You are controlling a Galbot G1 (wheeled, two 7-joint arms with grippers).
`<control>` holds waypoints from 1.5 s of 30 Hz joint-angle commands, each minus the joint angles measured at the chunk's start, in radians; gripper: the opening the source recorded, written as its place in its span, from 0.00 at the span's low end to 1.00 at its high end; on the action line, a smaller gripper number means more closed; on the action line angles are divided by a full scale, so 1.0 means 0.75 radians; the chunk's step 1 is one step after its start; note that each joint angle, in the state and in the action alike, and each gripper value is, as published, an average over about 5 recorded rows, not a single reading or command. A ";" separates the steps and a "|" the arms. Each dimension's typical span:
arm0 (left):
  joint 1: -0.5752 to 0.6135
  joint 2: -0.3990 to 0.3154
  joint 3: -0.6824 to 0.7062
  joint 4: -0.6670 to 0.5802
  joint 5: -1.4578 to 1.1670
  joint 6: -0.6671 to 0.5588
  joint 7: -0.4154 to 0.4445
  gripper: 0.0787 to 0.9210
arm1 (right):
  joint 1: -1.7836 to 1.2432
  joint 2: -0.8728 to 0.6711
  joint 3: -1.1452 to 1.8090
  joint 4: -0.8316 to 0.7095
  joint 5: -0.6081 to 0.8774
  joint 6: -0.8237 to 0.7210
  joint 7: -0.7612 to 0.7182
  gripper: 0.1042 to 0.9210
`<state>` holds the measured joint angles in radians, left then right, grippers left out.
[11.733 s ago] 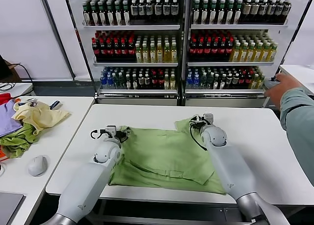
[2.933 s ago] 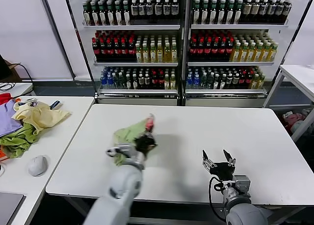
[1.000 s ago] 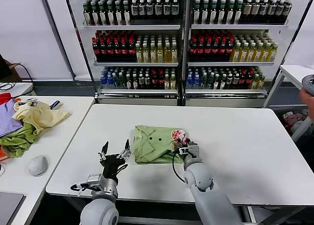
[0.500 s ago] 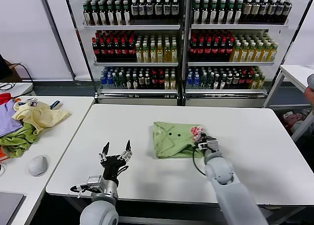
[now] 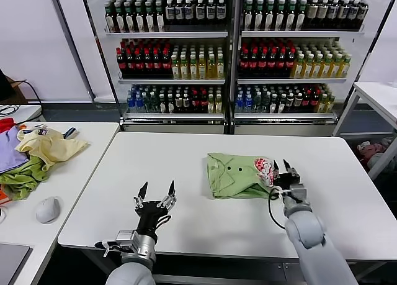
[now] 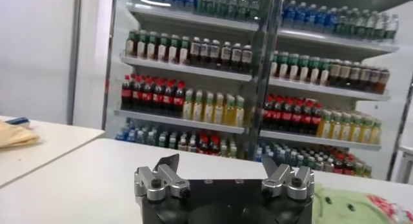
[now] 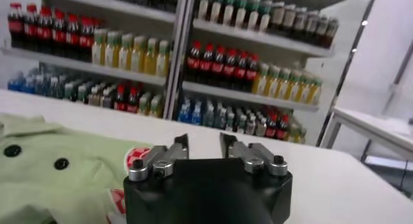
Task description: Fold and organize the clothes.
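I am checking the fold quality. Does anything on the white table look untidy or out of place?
A loose, slanting fold at the T-shirt's front right edge looks untidy. The folded T-shirt lies compact on the white table. The right tool, open, sits beside its printed edge; the left tool waits open.

T-shirt [image 5: 239, 174]: soft matt cloth, lightly creased, with a flat printed graphic and small dark dots.
Table [image 5: 186, 223]: smooth white top, faint sheen.
Left gripper [image 6: 223, 172]: silver metal fingers, brushed finish, dark screws, on a matt black housing, plastic by the look of it.
Right gripper [image 7: 202, 149]: the same silver metal fingers on a black body with a slight gloss.
Arm shells: smooth light-grey plastic, satin finish.
Heap [image 5: 34, 154]: limp matt cloth, rumpled.
Mouse [image 5: 48, 208]: smooth grey plastic.
Bottles [image 5: 205, 55]: glossy clear plastic with paper-like labels.
Shelves [image 5: 170, 34]: smooth pale metal-like ledges.
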<state>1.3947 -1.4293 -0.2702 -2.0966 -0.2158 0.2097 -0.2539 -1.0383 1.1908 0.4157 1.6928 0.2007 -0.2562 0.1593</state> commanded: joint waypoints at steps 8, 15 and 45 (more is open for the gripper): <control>0.093 0.010 0.036 -0.110 0.002 0.035 0.032 0.88 | -0.672 0.045 0.365 0.634 0.210 0.164 -0.128 0.73; 0.156 0.036 0.034 -0.182 -0.020 0.048 0.056 0.88 | -0.801 0.106 0.384 0.709 0.092 0.167 -0.185 0.88; 0.183 0.031 0.016 -0.250 0.019 0.093 0.092 0.88 | -0.805 0.149 0.346 0.738 -0.009 0.201 -0.131 0.88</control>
<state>1.5320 -1.4028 -0.2599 -2.2791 -0.2088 0.2739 -0.1877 -1.6280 1.2991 0.6732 2.2347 0.2079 -0.1011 0.0573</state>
